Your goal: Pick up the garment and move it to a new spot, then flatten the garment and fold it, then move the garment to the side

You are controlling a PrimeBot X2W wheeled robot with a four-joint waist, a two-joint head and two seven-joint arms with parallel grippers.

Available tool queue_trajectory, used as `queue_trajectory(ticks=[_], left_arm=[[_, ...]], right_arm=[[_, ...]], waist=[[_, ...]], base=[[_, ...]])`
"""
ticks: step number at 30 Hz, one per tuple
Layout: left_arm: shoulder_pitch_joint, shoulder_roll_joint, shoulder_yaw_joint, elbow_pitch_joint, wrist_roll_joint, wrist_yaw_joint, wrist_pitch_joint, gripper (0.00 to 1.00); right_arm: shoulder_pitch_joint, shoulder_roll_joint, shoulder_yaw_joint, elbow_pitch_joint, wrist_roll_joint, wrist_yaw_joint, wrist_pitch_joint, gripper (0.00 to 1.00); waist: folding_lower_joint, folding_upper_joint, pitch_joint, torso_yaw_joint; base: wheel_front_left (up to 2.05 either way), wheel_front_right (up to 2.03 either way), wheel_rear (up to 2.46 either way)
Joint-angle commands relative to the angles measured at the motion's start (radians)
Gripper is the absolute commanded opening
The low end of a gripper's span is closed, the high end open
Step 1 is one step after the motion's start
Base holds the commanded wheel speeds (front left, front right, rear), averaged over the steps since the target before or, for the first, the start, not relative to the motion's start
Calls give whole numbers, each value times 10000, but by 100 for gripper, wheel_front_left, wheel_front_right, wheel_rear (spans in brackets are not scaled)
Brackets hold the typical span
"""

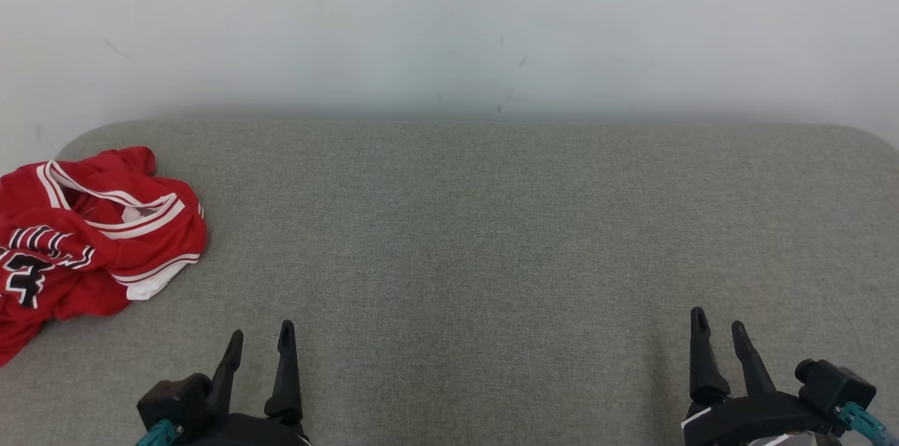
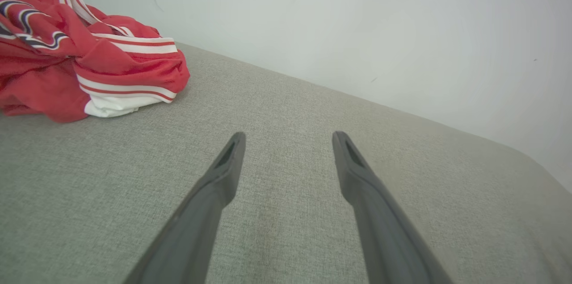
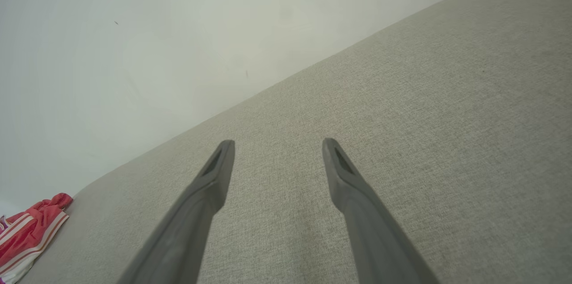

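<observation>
From my station I see the crumpled red basketball jersey with white-and-black striped trim (image 1: 91, 235) lying in a loose heap at the far left edge of the grey-green woven fabric pad (image 1: 463, 235), part of it running past the left border of the head view. Black and white lettering shows on its front, too bunched for me to read. The left gripper (image 1: 261, 330) sits at the lower left of the head view, its 2 dark fingers spread apart with nothing between them, clear of the jersey. In the left wrist view the left gripper (image 2: 289, 135) points across bare pad, with the jersey (image 2: 89, 51) off to the upper left, touching neither finger. The right gripper (image 1: 718, 318) is at the lower right, also spread wide and empty, well apart from the jersey. The right wrist view shows the right gripper (image 3: 278, 142) over bare pad and the jersey (image 3: 31, 230) in the bottom left corner. A pale, lightly scuffed wall (image 1: 449, 24) rises behind the pad.
</observation>
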Motion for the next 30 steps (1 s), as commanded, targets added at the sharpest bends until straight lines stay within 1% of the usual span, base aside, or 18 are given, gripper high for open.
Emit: queue_trajectory(ticks=[1,5,18,26,30], left_arm=[[-129,13,-5,-169,240,-10,-110,100],[-80,2,-8,-177,416,-7,-190,100],[-3,-25,-244,112,1531,18,-519,100],[73,-164,-39,187,1681,158,-709,100],[102,-198,83,217,1699,2,-801,100]], right_arm=[[-126,-22,-30,-27,-282,59,-112,100],[-137,-22,-40,-3,-566,61,-165,100],[7,-25,80,-10,-1668,60,-372,100],[-30,-25,107,76,-2162,62,-478,100],[-60,-25,192,143,-2318,58,-554,100]], waist=[[0,0,3,14],[0,0,11,33],[0,0,49,78],[0,0,51,121],[0,0,40,153]], base=[[0,0,0],[0,0,0],[0,0,0],[0,0,0],[0,0,0]])
